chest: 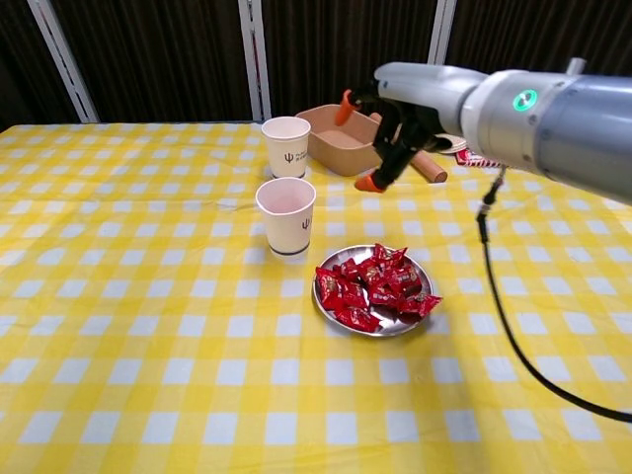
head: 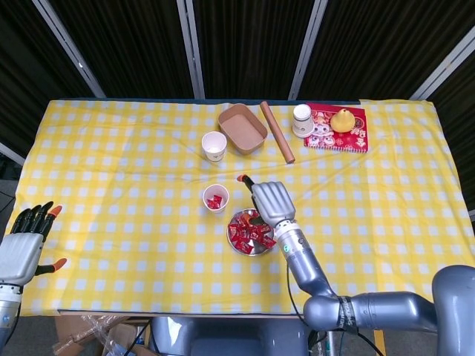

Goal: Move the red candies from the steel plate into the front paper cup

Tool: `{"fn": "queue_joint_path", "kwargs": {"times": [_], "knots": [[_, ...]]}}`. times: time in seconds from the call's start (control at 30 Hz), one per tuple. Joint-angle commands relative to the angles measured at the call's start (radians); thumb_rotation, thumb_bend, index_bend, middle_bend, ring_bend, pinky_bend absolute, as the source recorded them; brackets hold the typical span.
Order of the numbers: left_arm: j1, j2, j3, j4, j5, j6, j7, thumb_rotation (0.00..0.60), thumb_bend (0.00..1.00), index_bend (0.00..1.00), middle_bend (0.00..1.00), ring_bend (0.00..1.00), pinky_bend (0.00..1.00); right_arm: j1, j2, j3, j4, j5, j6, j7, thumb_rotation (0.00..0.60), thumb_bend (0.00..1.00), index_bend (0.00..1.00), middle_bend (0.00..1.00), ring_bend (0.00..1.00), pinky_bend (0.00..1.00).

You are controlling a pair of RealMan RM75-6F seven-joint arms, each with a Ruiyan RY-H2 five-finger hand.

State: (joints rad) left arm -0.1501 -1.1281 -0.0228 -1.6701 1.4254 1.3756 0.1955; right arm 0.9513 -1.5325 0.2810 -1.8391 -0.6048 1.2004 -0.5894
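Right hand empty, fingers apart, above steel plate's far rim, beside front paper cup.

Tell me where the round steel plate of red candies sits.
In both views the round steel plate sits mid-table, just right of the front white paper cup, below the right hand.

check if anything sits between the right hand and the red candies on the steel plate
Nothing visible does. The right hand hangs empty above the far edge of the steel plate, and the red candies lie uncovered beneath it. The front paper cup stands off to the side.
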Motion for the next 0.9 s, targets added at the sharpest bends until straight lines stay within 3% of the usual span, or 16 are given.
{"fn": "queue_joint_path", "kwargs": {"times": [0.03, 0.9], "knots": [[0.001, -0.001, 0.000, 0.001, 0.001, 0.003, 0.001, 0.600, 0.00, 0.00, 0.00, 0.00, 0.00, -0.019, 0.002, -0.026, -0.007, 0.000, 0.006, -0.006, 0.600, 0.32, 0.21, 0.82, 0.94, 0.91], [0.003, 0.001, 0.000, -0.003, -0.003, 0.002, -0.006, 0.600, 0.00, 0.00, 0.00, 0.00, 0.00, -0.052, -0.078, -0.106, 0.099, 0.108, -0.052, -0.041, 0.600, 0.32, 0.18, 0.82, 0.94, 0.91]]}}
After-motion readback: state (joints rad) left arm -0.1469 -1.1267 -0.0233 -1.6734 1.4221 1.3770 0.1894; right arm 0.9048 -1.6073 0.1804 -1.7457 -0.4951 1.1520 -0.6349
